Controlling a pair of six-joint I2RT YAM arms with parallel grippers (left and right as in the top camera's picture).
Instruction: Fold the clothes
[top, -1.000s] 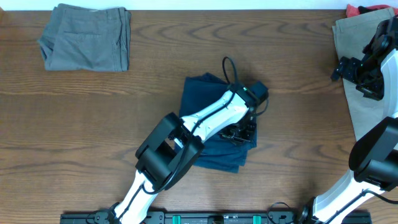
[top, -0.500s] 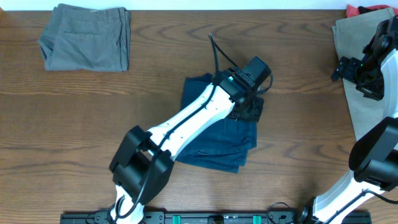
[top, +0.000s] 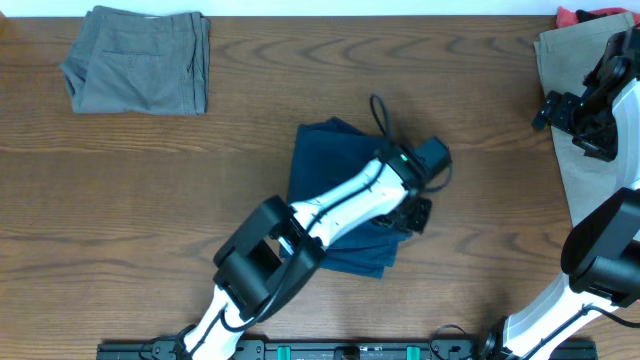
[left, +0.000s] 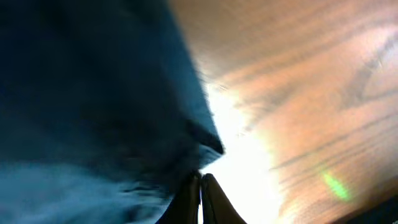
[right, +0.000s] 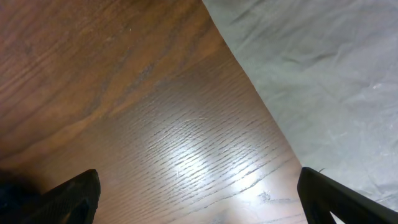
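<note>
The dark navy-blue shorts (top: 335, 180) lie folded in the middle of the table. My left gripper (top: 413, 213) is at their right edge, low over the table. In the left wrist view its fingers (left: 200, 186) are pressed together, with the navy cloth (left: 93, 93) just to their left; no cloth shows between them. The olive-grey shorts (top: 140, 62) lie folded at the back left. The tan-khaki shorts (top: 590, 160) lie at the right edge. My right gripper (top: 572, 112) hovers at their left edge, open and empty (right: 199, 193), with pale cloth (right: 323, 74) beside it.
A red cloth (top: 580, 14) peeks out at the back right corner. Bare wooden table (top: 150, 220) lies to the left and front of the navy shorts and between them and the khaki pair.
My left gripper went toward the back along the navy shorts' right edge, then came back forward and slightly right. The right arm has not moved.
</note>
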